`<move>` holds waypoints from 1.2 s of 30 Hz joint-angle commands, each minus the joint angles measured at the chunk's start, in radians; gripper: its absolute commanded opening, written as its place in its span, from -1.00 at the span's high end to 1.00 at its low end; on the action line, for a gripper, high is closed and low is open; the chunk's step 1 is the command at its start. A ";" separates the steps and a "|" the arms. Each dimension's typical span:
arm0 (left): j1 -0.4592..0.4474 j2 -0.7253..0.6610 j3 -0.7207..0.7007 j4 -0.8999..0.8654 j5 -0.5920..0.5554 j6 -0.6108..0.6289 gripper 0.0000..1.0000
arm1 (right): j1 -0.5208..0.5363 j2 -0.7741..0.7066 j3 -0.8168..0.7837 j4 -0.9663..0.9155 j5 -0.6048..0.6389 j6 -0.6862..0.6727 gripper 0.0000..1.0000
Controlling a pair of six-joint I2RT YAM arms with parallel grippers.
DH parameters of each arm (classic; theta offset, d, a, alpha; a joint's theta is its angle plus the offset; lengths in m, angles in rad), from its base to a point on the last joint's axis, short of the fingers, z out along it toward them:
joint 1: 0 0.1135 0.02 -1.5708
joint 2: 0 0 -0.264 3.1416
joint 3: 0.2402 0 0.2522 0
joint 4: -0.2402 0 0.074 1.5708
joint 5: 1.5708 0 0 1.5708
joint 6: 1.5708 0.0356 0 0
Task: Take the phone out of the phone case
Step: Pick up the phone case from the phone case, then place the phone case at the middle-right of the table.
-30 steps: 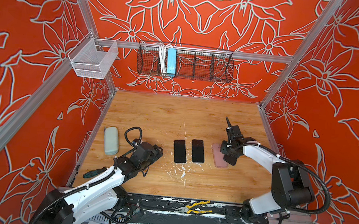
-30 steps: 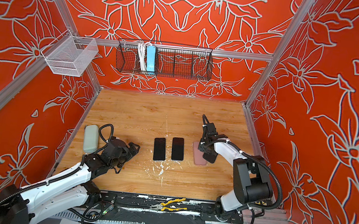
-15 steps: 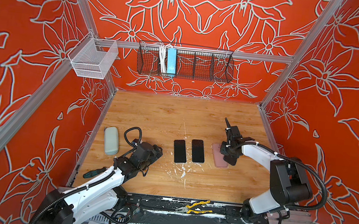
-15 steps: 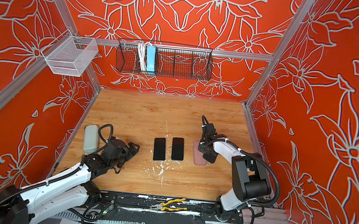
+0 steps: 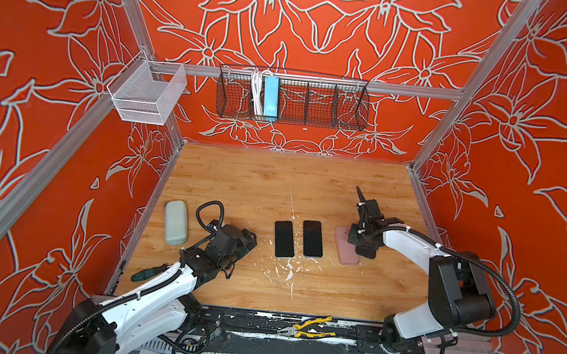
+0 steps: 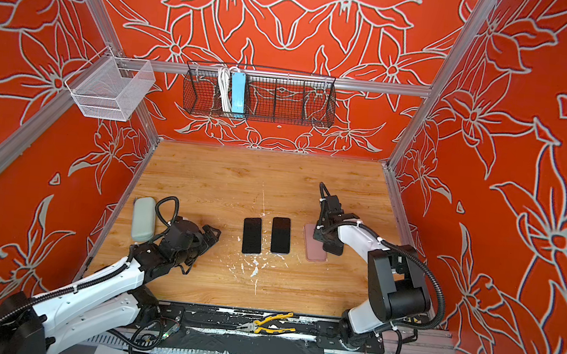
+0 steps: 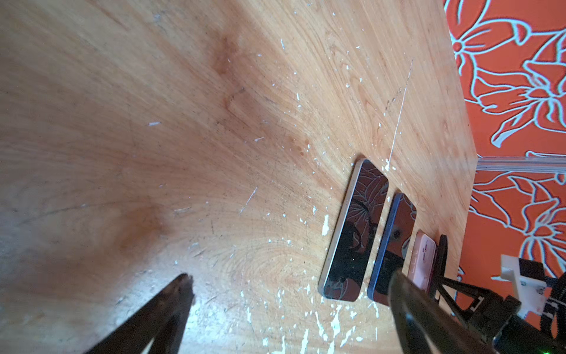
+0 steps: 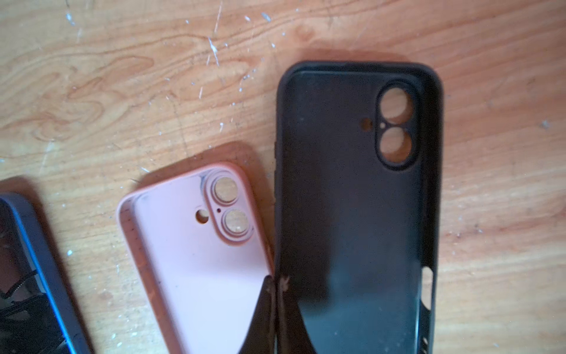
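Right gripper is now squeezing shut. Its tips were apart a moment ago, and now they are pinching the side wall of the black phone case. Just beside it the pink phone case is lying empty, so I think its phone is already out. Its arm is reaching low over the wooden table. The left gripper is waiting spread wide, holding nothing.

phone case between two phones and second case, slab far left
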 commanded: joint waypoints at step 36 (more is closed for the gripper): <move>0.010 -0.045 -0.016 -0.009 -0.011 -0.007 -0.95 | -0.144 0.014 -0.007 -0.038 0.006 -0.096 0.48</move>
